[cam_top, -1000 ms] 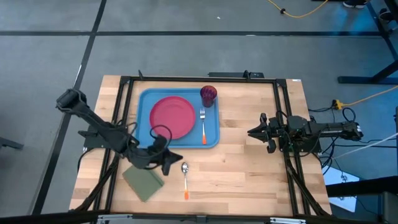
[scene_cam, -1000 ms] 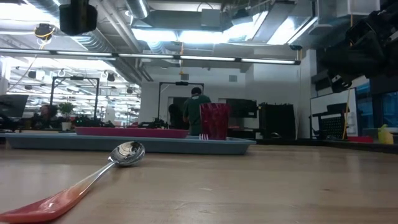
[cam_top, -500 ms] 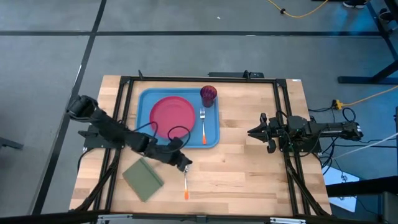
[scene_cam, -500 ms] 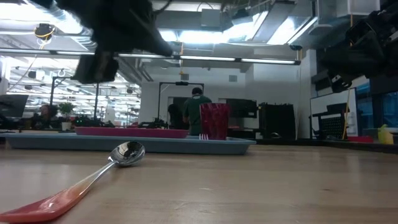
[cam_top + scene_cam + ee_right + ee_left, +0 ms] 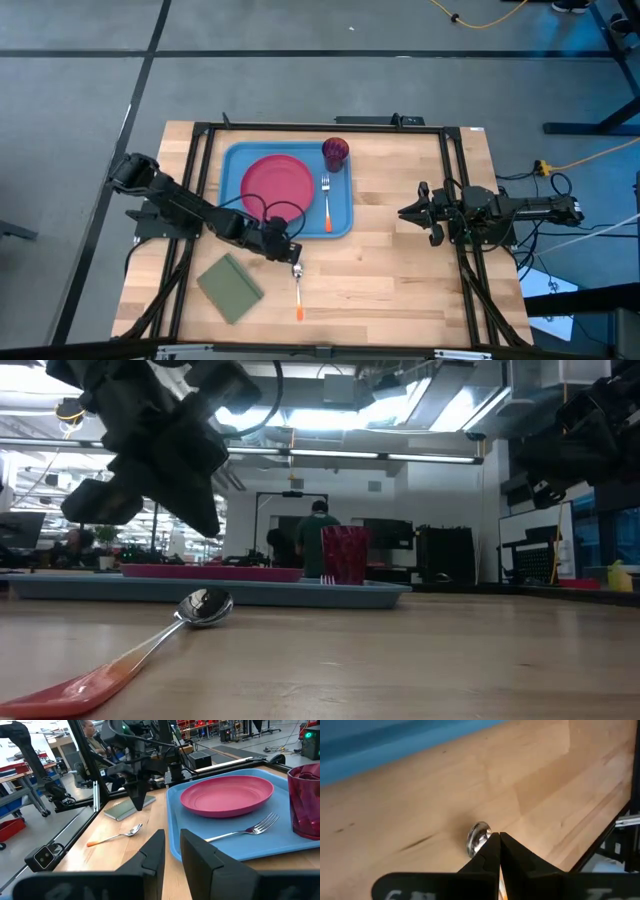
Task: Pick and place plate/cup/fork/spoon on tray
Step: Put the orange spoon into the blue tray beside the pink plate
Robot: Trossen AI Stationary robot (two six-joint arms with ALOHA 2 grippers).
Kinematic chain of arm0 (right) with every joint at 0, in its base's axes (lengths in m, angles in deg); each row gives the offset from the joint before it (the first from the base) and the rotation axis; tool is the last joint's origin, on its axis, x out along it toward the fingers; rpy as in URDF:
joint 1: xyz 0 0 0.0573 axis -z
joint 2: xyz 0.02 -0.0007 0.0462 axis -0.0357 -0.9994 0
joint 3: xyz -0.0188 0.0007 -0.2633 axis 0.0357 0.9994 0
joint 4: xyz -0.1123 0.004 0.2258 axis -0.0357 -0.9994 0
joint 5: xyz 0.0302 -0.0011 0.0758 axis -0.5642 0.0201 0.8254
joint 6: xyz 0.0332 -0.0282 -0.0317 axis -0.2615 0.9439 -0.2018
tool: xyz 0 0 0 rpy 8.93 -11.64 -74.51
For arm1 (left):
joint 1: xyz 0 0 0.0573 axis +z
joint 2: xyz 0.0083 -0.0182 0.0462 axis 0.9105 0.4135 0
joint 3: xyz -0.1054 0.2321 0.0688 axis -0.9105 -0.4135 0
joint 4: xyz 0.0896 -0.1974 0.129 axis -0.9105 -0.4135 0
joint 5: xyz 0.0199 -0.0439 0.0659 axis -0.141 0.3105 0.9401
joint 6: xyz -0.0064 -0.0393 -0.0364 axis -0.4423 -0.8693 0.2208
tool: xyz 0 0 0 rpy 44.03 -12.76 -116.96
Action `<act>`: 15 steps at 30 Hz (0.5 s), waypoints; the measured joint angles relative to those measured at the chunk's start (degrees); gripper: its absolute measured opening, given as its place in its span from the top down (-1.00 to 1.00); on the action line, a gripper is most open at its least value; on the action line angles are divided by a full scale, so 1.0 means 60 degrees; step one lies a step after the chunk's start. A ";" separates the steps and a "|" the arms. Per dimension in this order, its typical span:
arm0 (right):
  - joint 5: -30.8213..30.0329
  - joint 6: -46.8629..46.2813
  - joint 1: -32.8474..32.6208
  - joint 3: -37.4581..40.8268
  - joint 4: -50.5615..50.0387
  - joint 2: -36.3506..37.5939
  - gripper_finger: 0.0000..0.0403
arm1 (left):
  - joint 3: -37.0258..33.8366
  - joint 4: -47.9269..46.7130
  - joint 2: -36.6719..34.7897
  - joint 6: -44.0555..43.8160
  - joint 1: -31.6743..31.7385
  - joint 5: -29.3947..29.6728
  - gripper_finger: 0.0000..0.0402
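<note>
While the right arm waits by the table's right edge, the left one works near the front.

Left gripper point(image 5: 291, 257): hangs just above the spoon's bowl, close off the tray's front edge; its fingers point(image 5: 487, 857) are pressed together with nothing between them.
Right gripper point(image 5: 408, 212): held over the right side of the table, well apart from the tray; fingers point(image 5: 152, 852) slightly parted and empty.
Spoon point(image 5: 298, 289): flat on the bare wood in front of the tray, silver bowl toward the tray, orange handle toward the table's front edge.
Tray point(image 5: 232, 157): on the rear left part of the table.
Plate point(image 5: 277, 187): on the tray, filling its left and middle part.
Fork point(image 5: 326, 202): on the tray just right of the plate, tines toward the rear edge.
Cup point(image 5: 335, 153): upright in the tray's rear right corner.
Green pad point(image 5: 230, 288): near the table's front left corner, apart from the spoon.
Person point(image 5: 317, 538): stands in the room beyond the table.
</note>
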 joint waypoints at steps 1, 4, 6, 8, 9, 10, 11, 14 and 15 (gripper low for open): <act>0.0000 0.0002 0.0000 0.0000 0.0004 0.0003 0.68 | 0.0067 -0.0041 0.0000 0.0005 -0.0028 -0.0002 1.00; 0.0000 0.0001 0.0000 0.0000 0.0004 0.0000 0.68 | 0.0299 0.0018 -0.0004 0.0125 -0.0090 0.0180 1.00; 0.0000 0.0000 0.0000 0.0000 0.0004 0.0000 0.68 | 0.0387 -0.0003 -0.0007 0.0219 -0.0148 0.0486 1.00; 0.0000 0.0000 0.0000 0.0000 0.0004 0.0000 0.68 | 0.0484 0.0101 -0.0007 0.0374 -0.0251 0.0973 1.00; 0.0000 0.0001 0.0003 0.0000 0.0004 0.0000 0.68 | 0.0580 0.0126 -0.0007 0.0449 -0.0310 0.1236 1.00; 0.0000 0.0000 0.0000 0.0000 0.0004 0.0000 0.68 | 0.0708 0.0168 -0.0007 0.0573 -0.0387 0.1521 1.00; 0.0000 0.0000 0.0000 0.0000 0.0003 0.0000 0.68 | 0.0877 0.0246 -0.0007 0.0750 -0.0469 0.1790 1.00; 0.0000 0.0000 0.0000 0.0000 0.0004 0.0001 0.68 | 0.1680 0.0554 -0.0007 0.1625 -0.0795 0.2768 1.00; 0.0000 0.0000 0.0000 0.0000 0.0004 0.0000 0.68 | 0.2053 0.0553 -0.0007 0.1966 -0.0923 0.3085 1.00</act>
